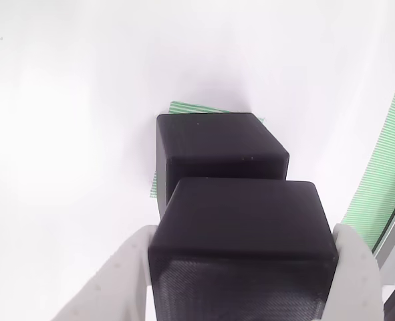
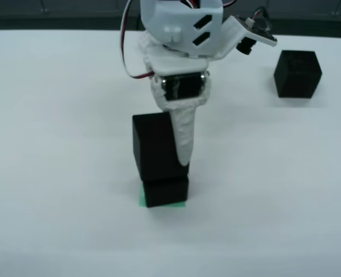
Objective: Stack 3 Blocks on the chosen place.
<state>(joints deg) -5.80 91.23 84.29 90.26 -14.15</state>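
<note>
So the end effector [image 2: 169, 164] was clamped on one of the black blocks [image 2: 154, 149], white fingers [image 1: 361, 271] pressed against both its sides in the wrist view. In the overhead-ish fixed view that held block sat right on top of a second block [image 2: 165, 190], maybe shifted a touch toward 9 o'clock so it overhung that edge, and I couldn't tell if it was fully resting or just touching. The lower block [image 1: 218, 144] was parked on the green-striped square patch [image 2: 142, 199], with slivers of green peeking out at its 9 and 6 o'clock sides in the fixed view, and at 12 o'clock in the wrist view [image 1: 190, 108]. The third block [image 2: 297, 73] sat alone on the white worktop [image 2: 60, 144], well apart at about 2 o'clock from the stack. A longer green-striped strip [image 1: 384, 174] ran along the 3 o'clock edge of the wrist view, and red, white and black wires [image 2: 131, 52] looped off the arm near the top of the fixed view.
</note>
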